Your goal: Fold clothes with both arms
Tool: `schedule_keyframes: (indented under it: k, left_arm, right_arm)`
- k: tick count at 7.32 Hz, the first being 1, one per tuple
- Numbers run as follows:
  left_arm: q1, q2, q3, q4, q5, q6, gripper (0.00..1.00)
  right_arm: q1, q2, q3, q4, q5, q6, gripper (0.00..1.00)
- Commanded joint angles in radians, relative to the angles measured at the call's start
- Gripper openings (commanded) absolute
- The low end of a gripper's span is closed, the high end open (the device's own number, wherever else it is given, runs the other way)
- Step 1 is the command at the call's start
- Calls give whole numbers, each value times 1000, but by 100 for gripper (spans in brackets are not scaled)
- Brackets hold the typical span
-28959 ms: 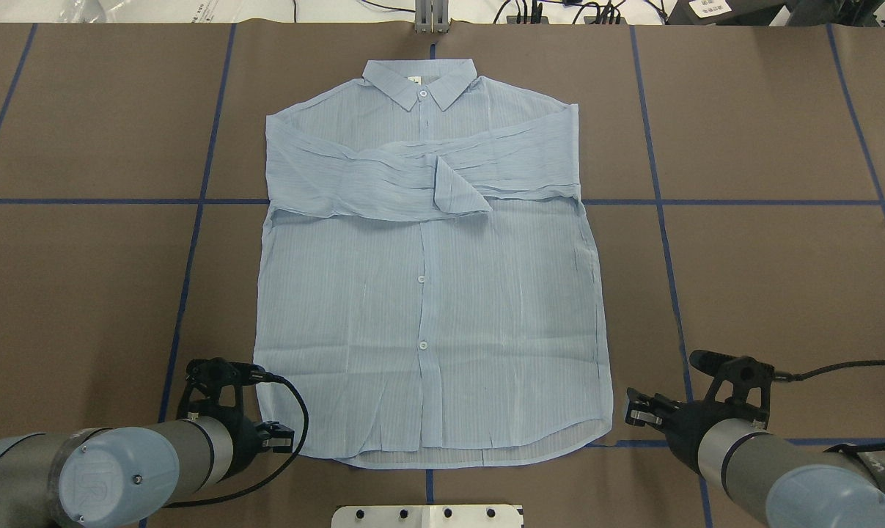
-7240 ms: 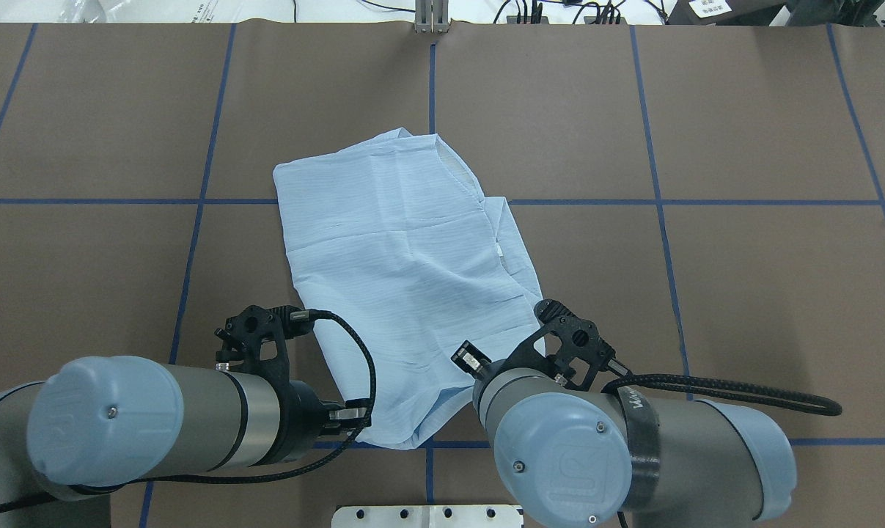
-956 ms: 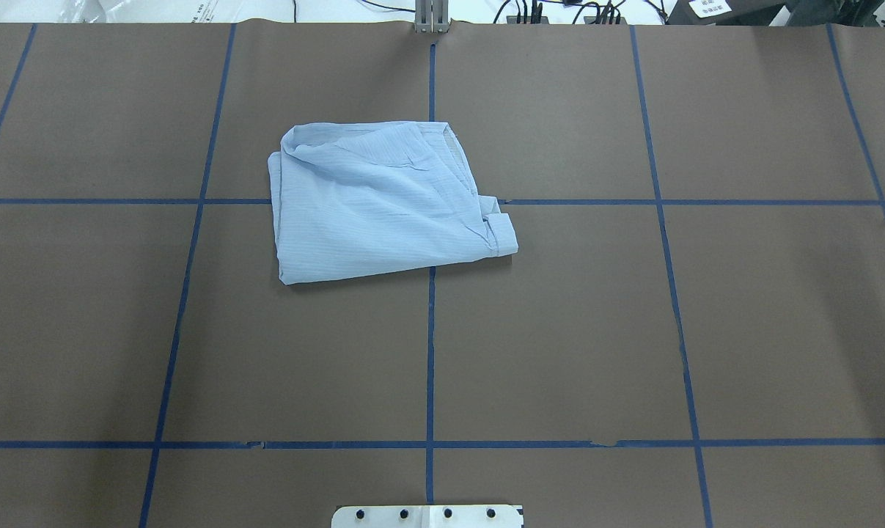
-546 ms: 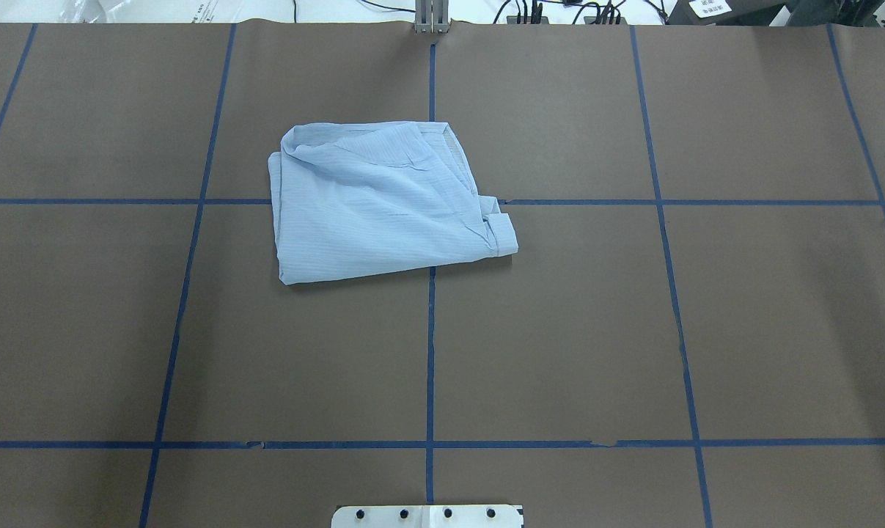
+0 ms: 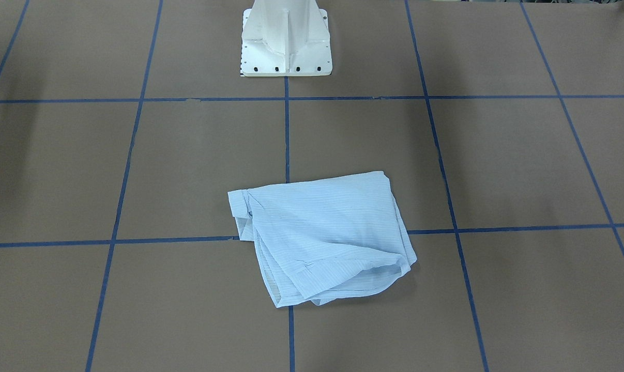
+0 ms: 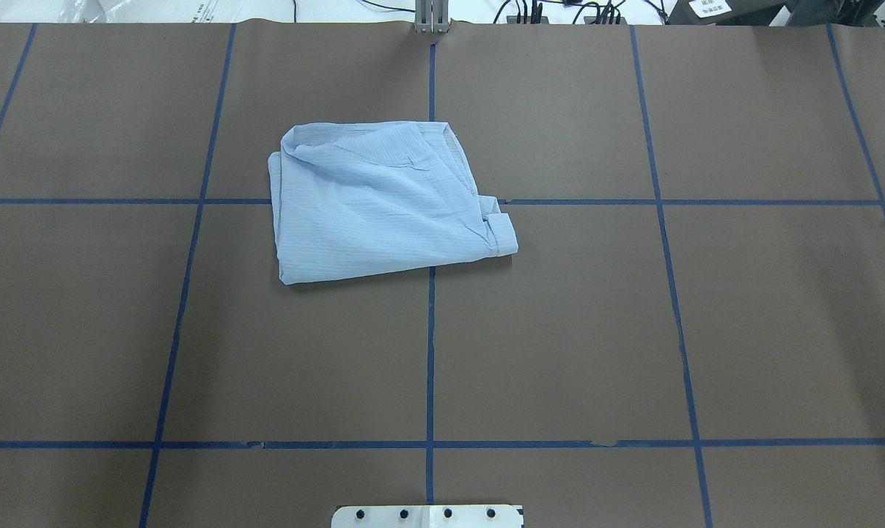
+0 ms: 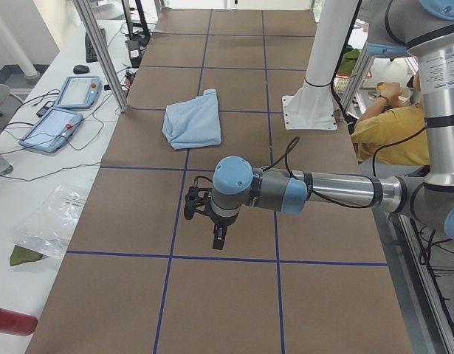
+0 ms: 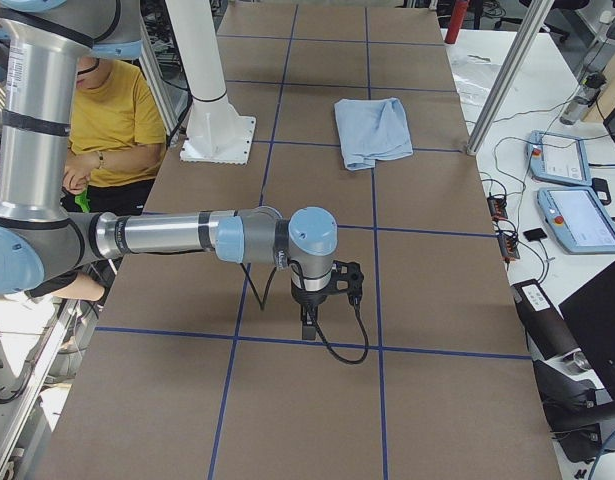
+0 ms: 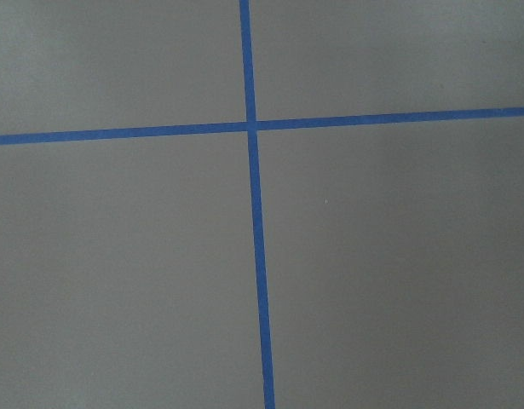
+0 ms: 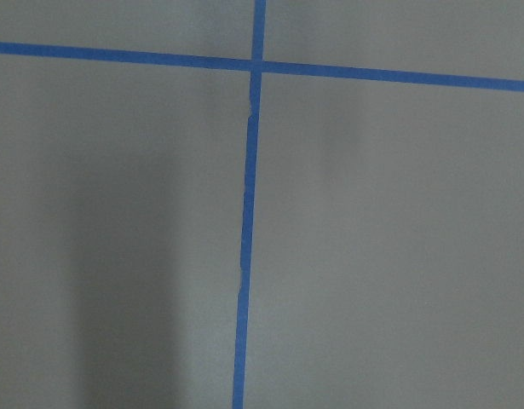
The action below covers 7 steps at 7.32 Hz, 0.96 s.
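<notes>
The clothes, one light blue striped shirt (image 6: 383,202), lie folded into a loose, slightly crumpled rectangle on the brown table, mostly left of the centre line but lying across it in the overhead view. The shirt (image 5: 322,237) lies alone, and nothing touches it. In the exterior left view the shirt (image 7: 191,122) is well beyond my left gripper (image 7: 218,240), which points down over bare table. In the exterior right view my right gripper (image 8: 307,325) likewise hangs over bare table, far from the shirt (image 8: 372,130). I cannot tell whether either gripper is open or shut. Both wrist views show only table and blue tape.
The white pedestal base (image 5: 286,39) stands at the robot's side of the table. A person in a yellow shirt (image 8: 112,115) sits beside it. Teach pendants (image 7: 64,110) and cables lie on the side bench, and a metal post (image 7: 101,51) stands at the table's far edge.
Nothing has moved in the last second. Since the oldest frames the shirt has gone from spread flat to a folded bundle, and both arms have left the overhead view.
</notes>
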Motion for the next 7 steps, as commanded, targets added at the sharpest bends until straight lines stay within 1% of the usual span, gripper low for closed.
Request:
schedule_keyframes:
  k: [1,3,4,7]
  left_arm:
    - [0,1,-4,-3,1,-1,100]
    - [-1,-1,-7,-6,1,-1,100]
    - [-1,4,-26,-4,1,-2,100]
    - [-1,4,-23,-4,1,-4,100]
  right_arm:
    - [0,2,-3,0,6,0,100]
    - [0,0,7,1,-5,-12,100]
    - [0,0,8,1,-7,-13,100]
    - [0,2,11,1,-3,-13,100]
